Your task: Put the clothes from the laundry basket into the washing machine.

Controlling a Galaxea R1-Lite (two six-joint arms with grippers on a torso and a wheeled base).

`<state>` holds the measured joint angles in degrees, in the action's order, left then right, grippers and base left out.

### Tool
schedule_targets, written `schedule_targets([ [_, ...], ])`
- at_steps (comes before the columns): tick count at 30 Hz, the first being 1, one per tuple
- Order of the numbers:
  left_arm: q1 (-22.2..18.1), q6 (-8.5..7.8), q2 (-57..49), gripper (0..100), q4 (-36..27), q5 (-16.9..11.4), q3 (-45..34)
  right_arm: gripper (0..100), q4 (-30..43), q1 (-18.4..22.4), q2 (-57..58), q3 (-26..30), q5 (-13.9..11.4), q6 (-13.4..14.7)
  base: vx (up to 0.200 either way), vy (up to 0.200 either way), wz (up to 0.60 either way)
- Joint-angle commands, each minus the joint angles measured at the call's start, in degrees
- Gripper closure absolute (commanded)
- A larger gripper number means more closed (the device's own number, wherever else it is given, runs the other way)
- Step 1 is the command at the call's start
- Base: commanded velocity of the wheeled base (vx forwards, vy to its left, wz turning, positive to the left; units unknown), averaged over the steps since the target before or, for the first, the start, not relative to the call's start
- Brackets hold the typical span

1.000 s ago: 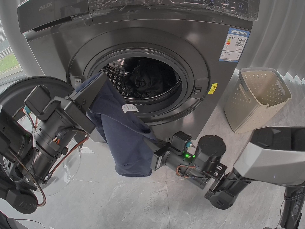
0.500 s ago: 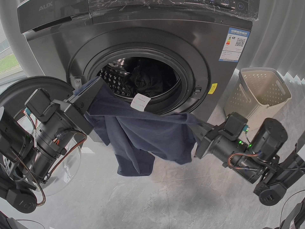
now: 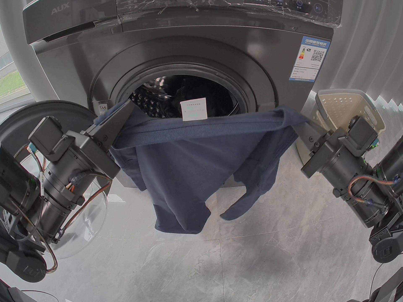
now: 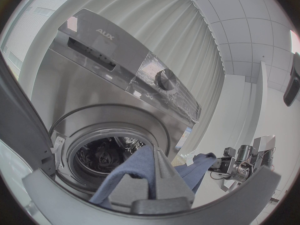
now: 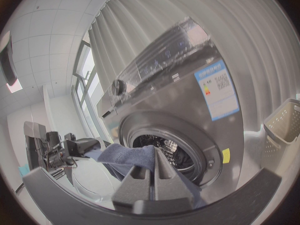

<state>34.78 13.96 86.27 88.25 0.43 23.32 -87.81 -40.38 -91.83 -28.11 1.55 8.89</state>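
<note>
Tautly, left end effector (image 3: 127,107) and right end effector (image 3: 303,126) grip garment (image 3: 189,156).

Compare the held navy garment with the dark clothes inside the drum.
The navy blue garment hangs spread between the left gripper and right gripper, outside the metal drum; the black crumpled clothes lie bunched inside it. The garment shows a white tag; the clothes show none. Both are dark.

Before washing machine (image 3: 176,49), garment (image 3: 189,156); laundry basket (image 3: 340,103) rightward

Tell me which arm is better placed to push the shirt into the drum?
Probably left: the left tool grips the navy shirt at the drum mouth; the right tool grips it by the laundry basket.
</note>
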Motion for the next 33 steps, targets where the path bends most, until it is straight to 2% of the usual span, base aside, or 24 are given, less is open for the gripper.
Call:
schedule_targets([
  [1, 0.5, -0.07, -2.9, 100, -0.4, -0.2, 0.9, 100, -0.1, -0.1, 2.6, -1.9, 0.0, 0.0, 0.0, 0.0, 0.0],
  [7, 0.7, -0.42, -5.0, 100, -1.8, -0.6, 2.1, 100, -0.2, -0.3, 3.3, -4.4, 0.0, -0.1, 0.0, 0.0, 0.0],
  [16, 1.3, -0.51, -4.3, 100, -1.9, -0.6, 1.7, 100, -0.2, -0.2, 3.1, -3.2, 0.0, 0.0, 0.0, 0.0, 0.0],
  [19, 2.0, -0.51, -3.9, 100, -1.9, -0.7, 1.4, 100, -0.2, -0.2, 2.9, -2.2, 0.0, 0.1, 0.0, 0.0, 0.0],
  [21, 4.8, -0.51, -1.6, 100, -2.0, -0.7, 1.7, 100, -0.1, -0.1, 2.8, -1.1, 0.0, 0.3, 0.0, 0.0, 0.0],
  [24, 5.8, -0.95, 0.8, 100, -2.0, -1.8, 3.9, 100, -0.1, -0.1, 1.7, -0.1, -0.1, 0.4, 0.0, 0.0, 0.0],
  [26, 5.8, -1.57, 1.8, 100, -1.8, -3.9, 5.2, 100, -0.5, -0.2, -0.7, 1.2, -0.1, 0.4, 0.0, 0.0, 0.0],
  [30, 5.8, -1.48, 3.1, 100, -1.3, -4.3, 6.6, 100, 0.0, -0.6, -3.5, 3.0, -0.7, 0.5, 0.0, 0.0, 0.0],
  [31, 5.8, -1.48, 3.2, 100, -1.2, -4.3, 7.0, 0, -0.1, -1.2, -5.0, 3.4, -0.8, 0.5, 0.0, 0.0, 0.0],
  [33, 5.8, -1.48, 2.8, 100, -1.4, -4.3, 7.5, 0, -0.1, -2.7, -8.7, 4.2, -0.8, 0.4, 0.0, 0.0, 0.0],
])
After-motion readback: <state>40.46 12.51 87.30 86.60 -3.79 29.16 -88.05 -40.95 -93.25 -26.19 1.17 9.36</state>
